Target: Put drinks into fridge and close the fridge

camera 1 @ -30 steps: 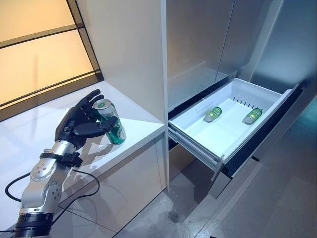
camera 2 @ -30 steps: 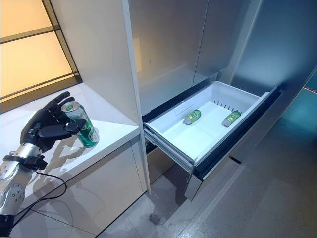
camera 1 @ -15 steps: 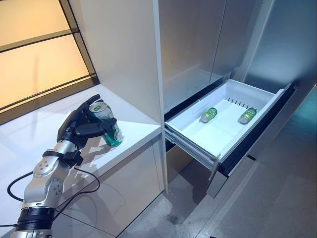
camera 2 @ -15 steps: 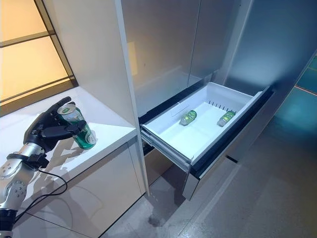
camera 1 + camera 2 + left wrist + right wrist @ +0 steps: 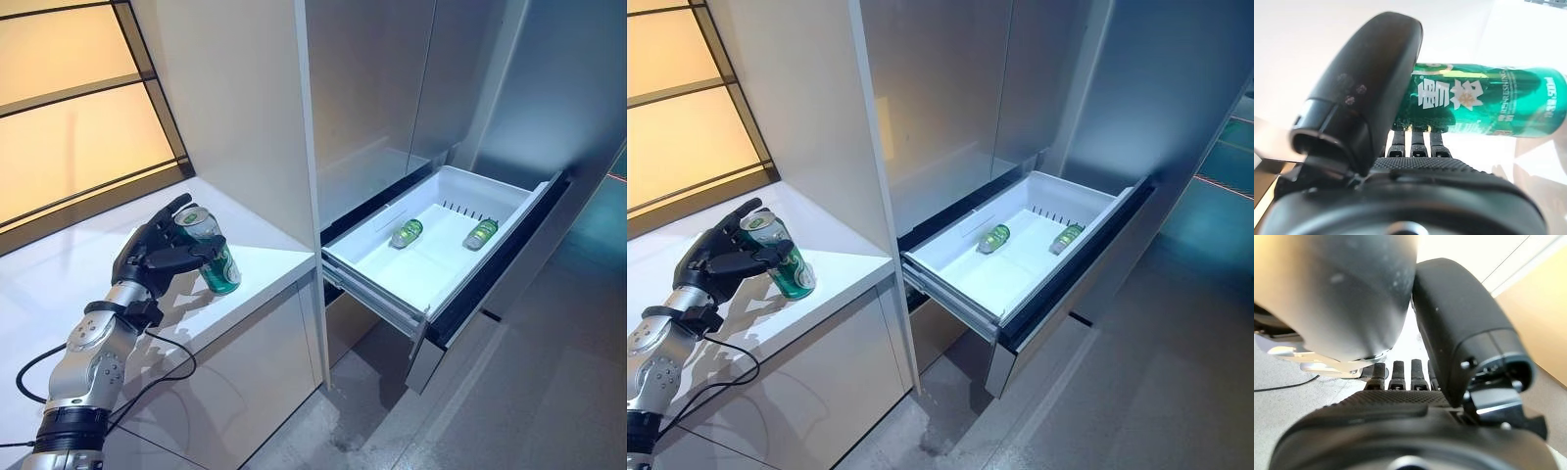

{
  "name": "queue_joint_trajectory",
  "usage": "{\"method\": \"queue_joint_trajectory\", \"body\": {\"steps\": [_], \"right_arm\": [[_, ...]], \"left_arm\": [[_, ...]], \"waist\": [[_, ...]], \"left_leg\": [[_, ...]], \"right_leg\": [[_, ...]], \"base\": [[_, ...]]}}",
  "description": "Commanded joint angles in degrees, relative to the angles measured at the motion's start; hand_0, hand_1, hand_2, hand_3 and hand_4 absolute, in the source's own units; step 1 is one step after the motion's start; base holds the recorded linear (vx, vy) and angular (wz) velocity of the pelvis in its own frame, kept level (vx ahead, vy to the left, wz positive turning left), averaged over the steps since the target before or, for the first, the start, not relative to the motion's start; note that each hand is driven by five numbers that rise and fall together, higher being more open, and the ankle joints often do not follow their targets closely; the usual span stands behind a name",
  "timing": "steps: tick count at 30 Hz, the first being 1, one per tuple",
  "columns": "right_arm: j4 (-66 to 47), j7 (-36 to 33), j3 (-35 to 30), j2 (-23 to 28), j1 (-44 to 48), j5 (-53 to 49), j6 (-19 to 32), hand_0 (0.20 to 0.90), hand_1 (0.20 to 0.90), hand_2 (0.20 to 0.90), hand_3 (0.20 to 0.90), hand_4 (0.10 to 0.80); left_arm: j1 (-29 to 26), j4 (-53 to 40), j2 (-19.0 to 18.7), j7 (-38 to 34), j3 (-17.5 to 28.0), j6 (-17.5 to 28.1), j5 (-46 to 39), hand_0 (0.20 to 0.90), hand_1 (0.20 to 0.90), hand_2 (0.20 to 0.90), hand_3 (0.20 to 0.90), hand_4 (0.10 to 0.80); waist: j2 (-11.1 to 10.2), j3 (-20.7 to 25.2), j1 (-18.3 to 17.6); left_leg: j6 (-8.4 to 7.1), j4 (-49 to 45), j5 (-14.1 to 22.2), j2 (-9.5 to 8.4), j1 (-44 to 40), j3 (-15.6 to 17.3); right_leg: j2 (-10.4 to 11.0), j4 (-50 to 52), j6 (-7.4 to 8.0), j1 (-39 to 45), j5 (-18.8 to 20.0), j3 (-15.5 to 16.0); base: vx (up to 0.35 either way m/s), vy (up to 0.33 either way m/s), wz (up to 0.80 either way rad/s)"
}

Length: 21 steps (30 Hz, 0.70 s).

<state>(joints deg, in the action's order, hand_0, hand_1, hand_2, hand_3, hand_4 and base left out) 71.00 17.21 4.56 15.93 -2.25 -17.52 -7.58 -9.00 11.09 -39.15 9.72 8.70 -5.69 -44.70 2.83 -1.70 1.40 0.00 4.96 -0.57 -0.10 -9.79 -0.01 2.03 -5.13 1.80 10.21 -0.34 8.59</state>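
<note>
While the green can (image 5: 214, 258) stood upright on the white table (image 5: 265, 257) with the left hand (image 5: 154, 257) open round it, the likeliest trouble was a slip. The hand sat high on the can, near its top rim, with the can upright on its base; if the can were lifted and swung across to the drawer (image 5: 443, 253) on such a hold, it could pivot between thumb and fingers and drop to the floor (image 5: 529, 392). The tall white panel (image 5: 245, 108) rising between the table and the fridge also stood in the path, and a low or hurried carry might knock the can against it.

As for the hand itself, the left wrist view showed the thumb (image 5: 1369, 93) laid across the can's side and the fingers (image 5: 1420, 142) curled behind it, but the hand was still open, not yet closed on the can. The right hand (image 5: 1400, 426) appeared only in its own wrist view, empty, with its fingers open.

Two green bottles (image 5: 407, 232) (image 5: 480, 233) already lay on their sides in the pulled-out fridge drawer, well apart from the can. The drawer was not yet shut.
</note>
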Motion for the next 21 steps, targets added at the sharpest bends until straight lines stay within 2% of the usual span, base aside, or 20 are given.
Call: {"method": "queue_joint_trajectory", "body": {"steps": [1,21], "right_arm": [[1.9,-0.24,1.33,2.08,1.93,0.83,-0.56,0.9,0.9,0.9,0.9,0.8],[2.04,-0.58,1.17,2.14,2.24,-0.21,-1.3,0.9,0.9,0.9,0.9,0.8]], "left_arm": [[-12.21,1.32,-3.47,-1.02,2.1,4.88,-2.97,0.9,0.9,0.9,0.9,0.8],[-14.56,2.83,-3.99,0.07,-0.33,3.87,-2.46,0.9,0.9,0.9,0.9,0.8]], "waist": [[0.13,0.46,-0.52],[0.29,0.52,-1.28]], "left_leg": [[0.05,-1.2,4.73,-2.18,0.19,0.71],[0.21,-1.49,4.95,-2.24,-0.04,1.11]], "right_leg": [[-2.07,4.32,1.69,-1.78,-5.4,-2.05],[-2.22,4.63,1.69,-1.82,-5.41,-2.93]], "base": [[0.011,-0.001,-0.12],[0.003,0.0,-0.02]]}}
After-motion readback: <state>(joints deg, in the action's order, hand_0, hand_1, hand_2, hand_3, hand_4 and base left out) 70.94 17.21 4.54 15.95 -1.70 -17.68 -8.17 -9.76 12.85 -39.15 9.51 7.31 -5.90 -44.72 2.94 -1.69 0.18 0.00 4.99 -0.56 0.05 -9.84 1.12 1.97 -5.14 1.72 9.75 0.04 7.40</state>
